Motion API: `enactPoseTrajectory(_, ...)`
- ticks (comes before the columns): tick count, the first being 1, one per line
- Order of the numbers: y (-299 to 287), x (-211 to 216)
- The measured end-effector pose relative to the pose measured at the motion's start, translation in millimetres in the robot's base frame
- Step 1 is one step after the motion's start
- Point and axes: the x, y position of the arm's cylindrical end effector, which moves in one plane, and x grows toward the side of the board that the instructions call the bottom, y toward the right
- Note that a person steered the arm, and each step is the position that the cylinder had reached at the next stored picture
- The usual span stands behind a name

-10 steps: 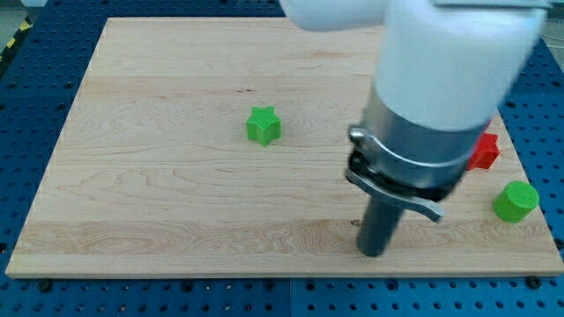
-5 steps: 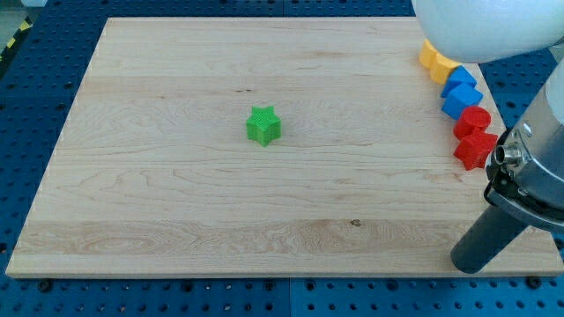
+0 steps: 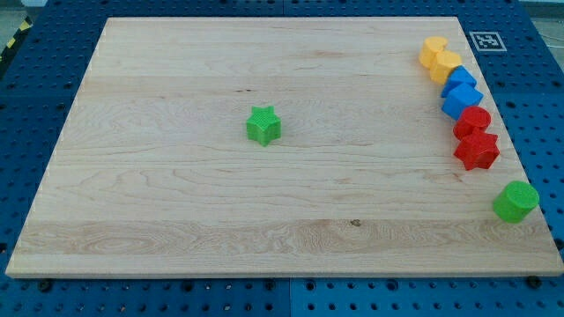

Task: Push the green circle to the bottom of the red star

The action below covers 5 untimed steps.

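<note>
The green circle [image 3: 515, 202] sits near the board's right edge, toward the view's bottom right. The red star [image 3: 477, 151] lies above and a little left of it, with a gap between them. My tip and the arm do not show in the view.
A red circle [image 3: 473, 120] touches the red star from above. Two blue blocks [image 3: 459, 92] and two yellow blocks [image 3: 439, 59] continue the line up the right edge. A green star [image 3: 263, 125] lies left of the middle of the wooden board [image 3: 176, 202].
The arm swept from the lower middle to the view's right and has left the view. The blocks have not moved.
</note>
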Motion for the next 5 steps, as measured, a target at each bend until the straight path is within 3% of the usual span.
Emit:
enactPoseTrajectory(2, -24, -41)
enactPoseTrajectory(4, -92, -51)
enactPoseTrajectory(5, -96, -52)
